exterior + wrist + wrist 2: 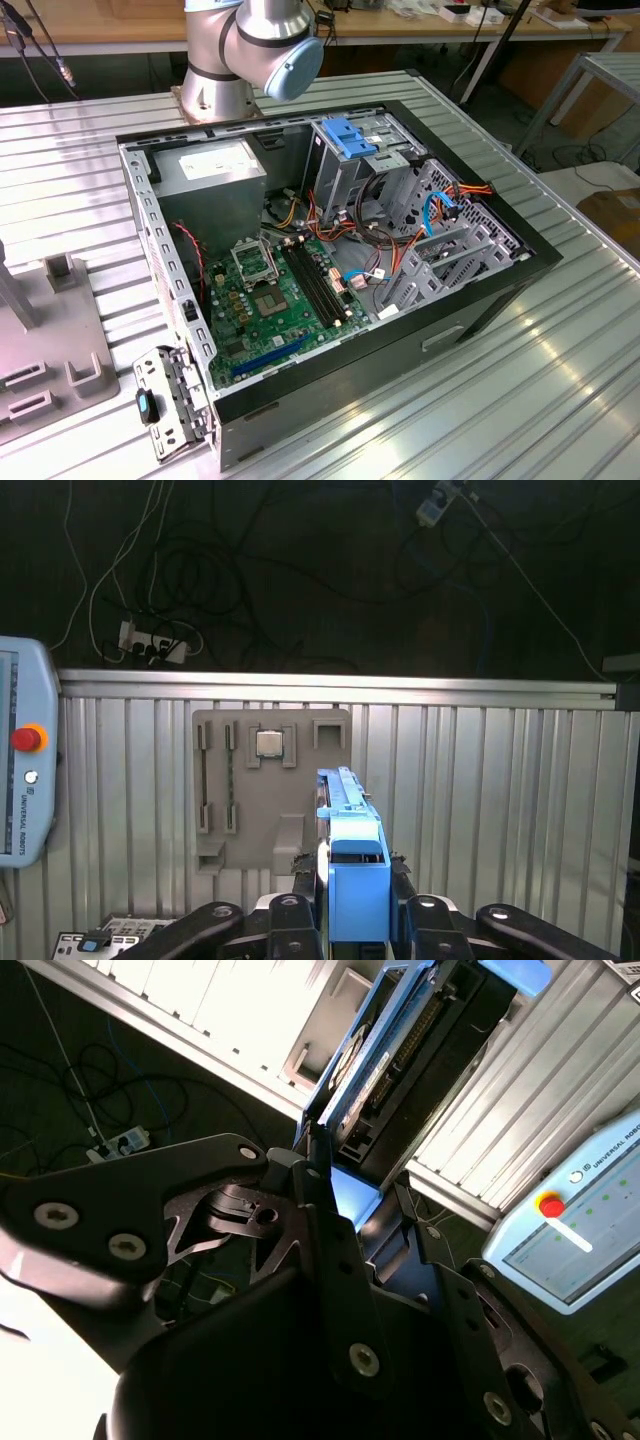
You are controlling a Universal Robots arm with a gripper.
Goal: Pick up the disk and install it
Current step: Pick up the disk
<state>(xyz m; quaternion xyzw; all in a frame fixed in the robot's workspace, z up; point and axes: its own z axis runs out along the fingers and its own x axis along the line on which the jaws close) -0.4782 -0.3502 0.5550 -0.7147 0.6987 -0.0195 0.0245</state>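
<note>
- Across the scene you see a ribbed silver metal worktop (540, 390) that carries everything.
- On it lies an open black computer case (480, 310) with its green motherboard (270, 300) facing up. The silver arm base (235, 50) stands just behind the case in the exterior view.
- A flat grey fixture plate (270, 800) lies on the worktop in the first wrist view, with your pale blue-and-white teach pendant (20, 770) near it.
- Your black hand (355, 895) is clenched on the disk (345, 805), a flat dark hard drive framed by a bright blue plastic carrier rail.
- You see the disk edge-on between the fingers (303, 910), held off the worktop and close to the grey plate.
- A small square silver chip (268, 743) sits in a pocket of that plate.
</note>
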